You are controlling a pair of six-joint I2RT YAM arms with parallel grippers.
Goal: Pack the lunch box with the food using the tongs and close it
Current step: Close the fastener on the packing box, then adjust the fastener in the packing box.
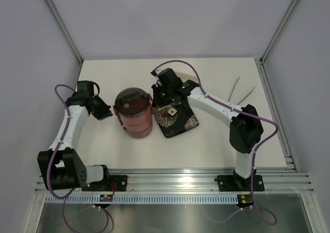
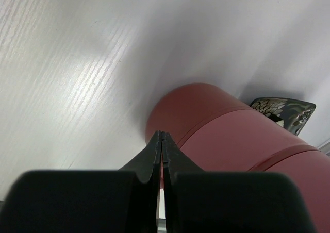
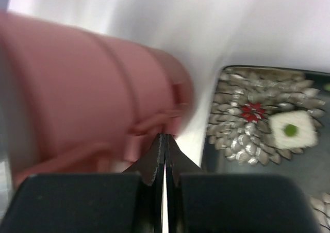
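Currently both hands are pressed fully together, with nothing pinched. Left gripper tips sit right at the upper part of the lunch box; touching or just short, can't tell. Right gripper tips are on the opposite side of the stack, right at what looks like a side clasp. That view is blurred, so contact is unclear.

Lunch box stands between the two hands, three tiers stacked, grey top lid on. Plate lies just right of the right gripper's tips. It shows only a small white square and no food chunks, so I'd judge packing is done and only latching is left. Tongs lie well off behind the right hand, past its forearm, and neither hand is near them.

Handling guess:
- **Weight and shape:** steel-lined tiers, so rigid with some weight, and tall enough to tip.
- **Grip:** walls are smooth and round, poor for a two-finger pinch, so don't grab the wall.
- **Approach:** brace one side with closed fingers and work the clasp from the other.
- **Clasp:** looks thin and probably springy, so push near its free end.
- **Risk:** a sideways shove slides or topples the stack.
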